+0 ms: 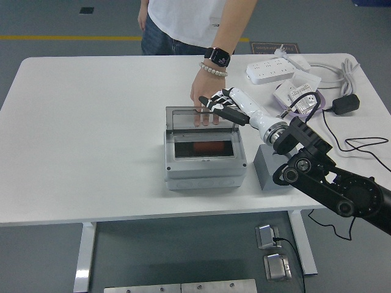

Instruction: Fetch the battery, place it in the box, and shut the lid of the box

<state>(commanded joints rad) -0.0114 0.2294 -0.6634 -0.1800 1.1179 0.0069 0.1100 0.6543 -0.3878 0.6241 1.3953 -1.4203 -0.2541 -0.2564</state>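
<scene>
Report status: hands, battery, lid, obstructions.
Right hand open at the raised lid; left arm unseen. Battery sits inside the box. Person's hand rests behind the lid.

A grey box [205, 160] stands mid-table, clear lid [203, 118] upright, reddish battery [204, 148] lying inside.

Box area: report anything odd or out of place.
A person's hand rests flat on the table behind the box's upright lid, close to the right hand reaching at the lid's top edge.
</scene>
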